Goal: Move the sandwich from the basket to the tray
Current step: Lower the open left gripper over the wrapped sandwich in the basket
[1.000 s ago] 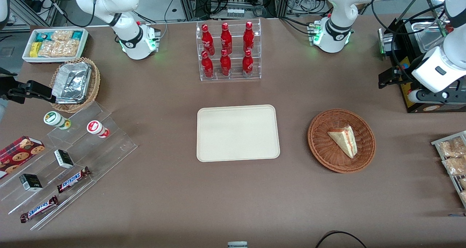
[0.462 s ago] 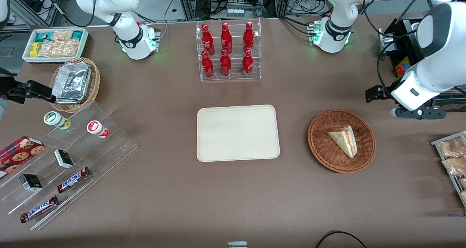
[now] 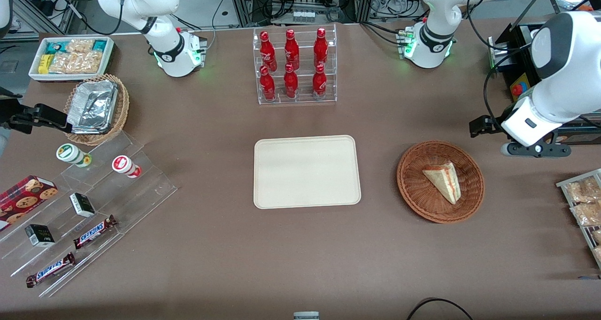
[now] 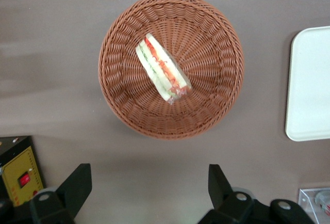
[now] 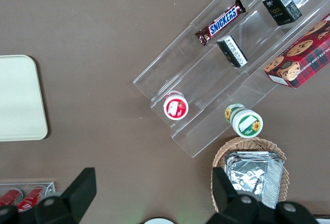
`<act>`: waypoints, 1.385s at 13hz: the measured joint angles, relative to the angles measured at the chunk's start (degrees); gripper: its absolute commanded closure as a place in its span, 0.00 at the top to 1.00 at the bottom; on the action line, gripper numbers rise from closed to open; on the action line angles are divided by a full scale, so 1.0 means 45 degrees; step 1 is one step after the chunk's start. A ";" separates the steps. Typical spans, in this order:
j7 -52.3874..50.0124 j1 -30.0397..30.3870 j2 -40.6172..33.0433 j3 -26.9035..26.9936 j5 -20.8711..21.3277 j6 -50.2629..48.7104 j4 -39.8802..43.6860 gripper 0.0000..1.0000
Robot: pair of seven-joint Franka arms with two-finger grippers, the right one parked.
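Since a second ago the working arm has swung away from the black box at its end of the table and inward toward the basket (image 3: pixel 440 181), with only a slight further shift over the last half second; nothing on the table has moved. Its gripper (image 4: pixel 149 190) now hangs above bare tabletop just beside the basket, on the side toward the working arm's end and a little farther from the front camera, with the jaws spread wide and nothing between them. One dark fingertip (image 4: pixel 77 182) shows at each side in the wrist view, both clear of the wicker. Inside the basket the sandwich (image 3: pixel 443 181) lies flat near the middle, its red and green filling edge visible, untouched. Next along toward the parked arm's end, the tray (image 3: pixel 306 171) sits apart from the basket with bare brown table (image 3: pixel 281 254) between them. Farther from the front camera than the tray stands a clear rack of red bottles (image 3: pixel 293 66), well apart from it. Close to the arm, a black box with a red button (image 4: pixel 20 175) sits at the working arm's end, and bagged snacks (image 3: pixel 582 202) lie nearer the front camera there. Nothing rests on the stretch between basket and tray.
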 measured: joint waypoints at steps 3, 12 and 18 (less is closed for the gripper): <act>0.0000 0.0009 0.0005 0.0016 0.0017 0.1543 -0.1147 1.00; -0.1596 0.0071 0.0081 0.0035 0.0020 0.5787 -0.3845 1.00; -0.6816 0.0049 0.0581 -0.0007 0.0019 0.7573 -0.4297 1.00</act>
